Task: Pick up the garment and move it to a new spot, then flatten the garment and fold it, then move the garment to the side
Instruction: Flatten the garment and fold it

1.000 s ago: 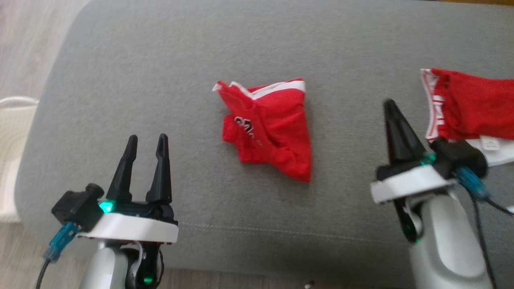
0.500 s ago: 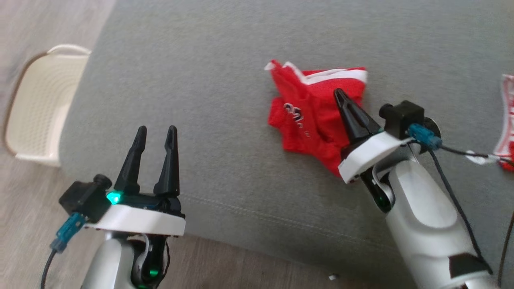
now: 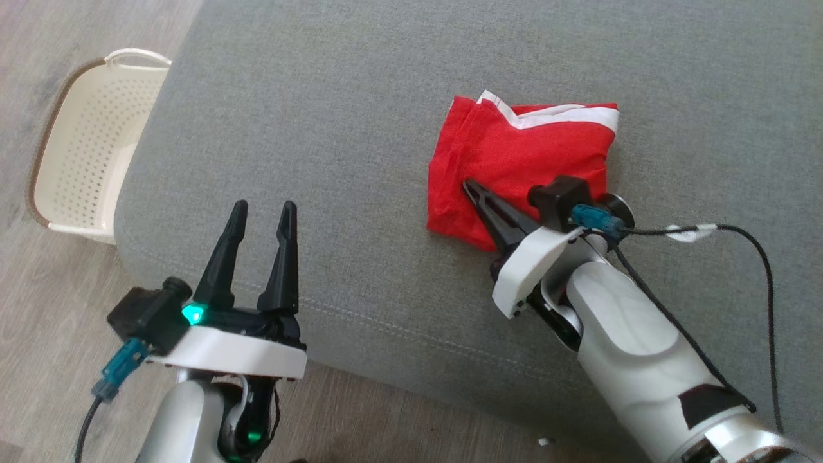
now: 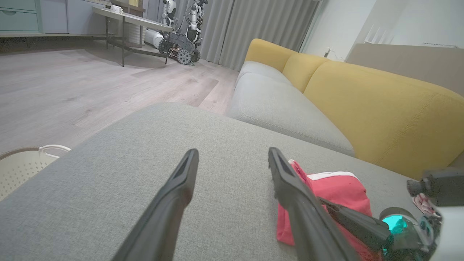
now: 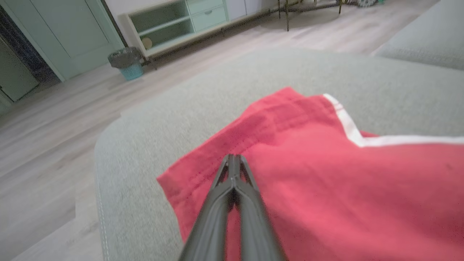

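The grey seat cushion (image 3: 360, 128) of the sofa takes up most of the space in front of the robot, with yellow back cushions (image 4: 380, 108) behind it. A pale wooden floor (image 3: 38, 321) runs along its left edge, and a cream perforated laundry basket (image 3: 83, 148) stands there against the cushion's corner. The red garment (image 3: 527, 151), edged with a white band, lies fairly flat on the cushion, off to the robot's right. The right gripper (image 3: 472, 188) reaches over its near part with both dark fingers pressed together and nothing pinched between them; I cannot tell if the tips touch the cloth. The left gripper (image 3: 265, 209) hangs by the cushion's front edge, well apart from the garment, fingers spread wide and empty.
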### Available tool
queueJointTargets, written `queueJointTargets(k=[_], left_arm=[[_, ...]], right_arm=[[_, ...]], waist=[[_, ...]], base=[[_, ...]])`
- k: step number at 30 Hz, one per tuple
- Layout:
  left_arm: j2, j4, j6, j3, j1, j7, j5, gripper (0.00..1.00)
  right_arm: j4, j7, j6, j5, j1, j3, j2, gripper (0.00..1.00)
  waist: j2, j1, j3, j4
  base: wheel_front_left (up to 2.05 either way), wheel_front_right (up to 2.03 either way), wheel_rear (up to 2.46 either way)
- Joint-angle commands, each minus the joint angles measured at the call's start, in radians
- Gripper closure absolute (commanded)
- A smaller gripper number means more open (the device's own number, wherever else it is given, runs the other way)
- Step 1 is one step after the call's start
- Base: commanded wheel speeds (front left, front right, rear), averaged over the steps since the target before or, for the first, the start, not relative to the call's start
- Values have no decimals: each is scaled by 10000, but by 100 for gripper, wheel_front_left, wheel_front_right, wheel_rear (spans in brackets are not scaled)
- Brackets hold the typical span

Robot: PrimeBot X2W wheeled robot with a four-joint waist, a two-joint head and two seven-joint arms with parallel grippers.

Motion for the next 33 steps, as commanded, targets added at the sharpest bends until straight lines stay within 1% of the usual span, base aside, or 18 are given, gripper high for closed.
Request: queueJointTargets(k=[1,5,10,14,18,22,28,33], left_arm=[[74,-340,63,295,-395,-120,15,0],[74,-341,86,226,-411,-120,-18,0],[74,-341,132,302,-382,-120,-40,0],[74,-364,140,280,-419,-120,-71,0],[74,-372,134,261,-447,-120,-72,0],[74,-383,111,199,-513,-120,-95,0],[74,-415,95,228,-544,-120,-84,0],[74,-405,104,380,-531,-120,8,0]], right_arm=[[-24,181,19,217,-247,278,205,100],[353,154,19,594,-456,676,97,100],[503,-258,19,954,-809,784,-36,100],[494,-654,19,908,-1181,230,-231,100],[724,-810,19,402,-1366,-454,-380,100],[1235,-846,19,127,-1339,-938,-318,100],[2179,-434,19,103,-1290,-642,-102,100],[2188,-624,19,388,-1401,-609,32,100]], waist=[[0,0,12,3],[0,0,32,33],[0,0,31,-74],[0,0,40,-170],[0,0,43,-211],[0,0,101,-128],[0,0,156,-80],[0,0,-1,-312]], base=[[0,0,0],[0,0,0],[0,0,0],[0,0,0],[0,0,0],[0,0,0],[0,0,0],[0,0,0]])
